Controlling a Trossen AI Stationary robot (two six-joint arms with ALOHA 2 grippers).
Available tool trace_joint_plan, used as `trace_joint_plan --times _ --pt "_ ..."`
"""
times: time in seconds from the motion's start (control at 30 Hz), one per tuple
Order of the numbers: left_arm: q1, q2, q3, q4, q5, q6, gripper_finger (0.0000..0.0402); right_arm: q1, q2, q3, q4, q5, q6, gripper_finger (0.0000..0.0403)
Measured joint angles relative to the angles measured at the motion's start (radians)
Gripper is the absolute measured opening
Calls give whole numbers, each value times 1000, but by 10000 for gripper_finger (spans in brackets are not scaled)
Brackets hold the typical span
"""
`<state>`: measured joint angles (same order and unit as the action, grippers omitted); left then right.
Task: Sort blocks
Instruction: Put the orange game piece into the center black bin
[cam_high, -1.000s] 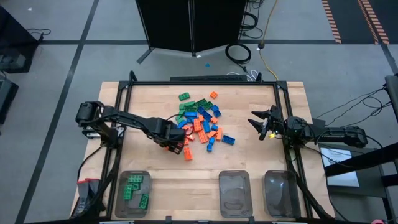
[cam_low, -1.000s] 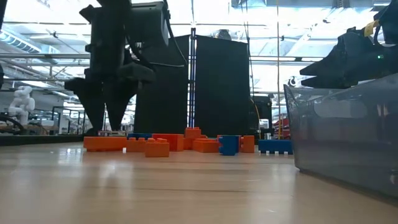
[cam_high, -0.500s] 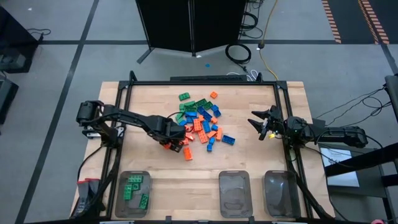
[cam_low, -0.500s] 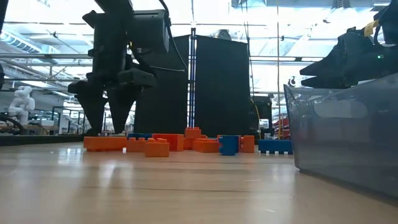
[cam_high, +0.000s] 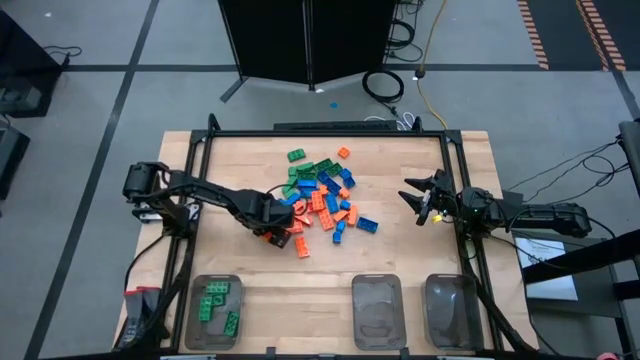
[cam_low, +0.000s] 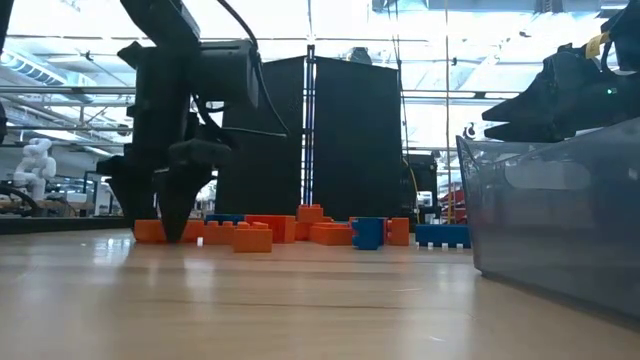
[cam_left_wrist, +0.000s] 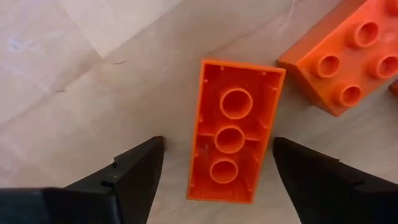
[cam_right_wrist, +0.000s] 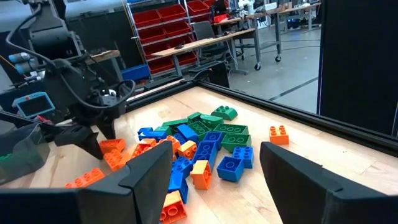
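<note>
Your left gripper (cam_left_wrist: 214, 180) hangs low with spread fingers (cam_left_wrist: 134, 171) straddling an upside-down orange block (cam_left_wrist: 235, 130) on the desk, at the pile's near-left edge, its long axis running between them.

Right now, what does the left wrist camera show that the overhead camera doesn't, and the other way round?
Only the left wrist view shows the orange brick lying upside down, hollow side up, between the left gripper's open fingers. Only the high view shows the whole table, the three clear trays, green bricks in the left tray, and the waiting right gripper. Both show orange bricks on wood.
</note>
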<state>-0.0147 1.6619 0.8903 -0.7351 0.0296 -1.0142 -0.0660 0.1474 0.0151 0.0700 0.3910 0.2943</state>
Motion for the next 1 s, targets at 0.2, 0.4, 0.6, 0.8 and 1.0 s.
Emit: trace_joint_plan --times 0.2,0.4,0.6,0.8,1.0 --pt "0 0 0 -2 -5 0 157 0 0 0 0 0 0 238" --pt "0 -1 2 8 -16 1 115 0 0 0 0 0 0 238" --pt "0 -16 70 -1 -14 1 115 0 0 0 0 1 0 238" --pt "0 -40 262 6 -67 22 115 0 0 0 0 1 0 238" --pt "0 -41 413 177 -138 123 115 0 1 0 0 1 0 238"
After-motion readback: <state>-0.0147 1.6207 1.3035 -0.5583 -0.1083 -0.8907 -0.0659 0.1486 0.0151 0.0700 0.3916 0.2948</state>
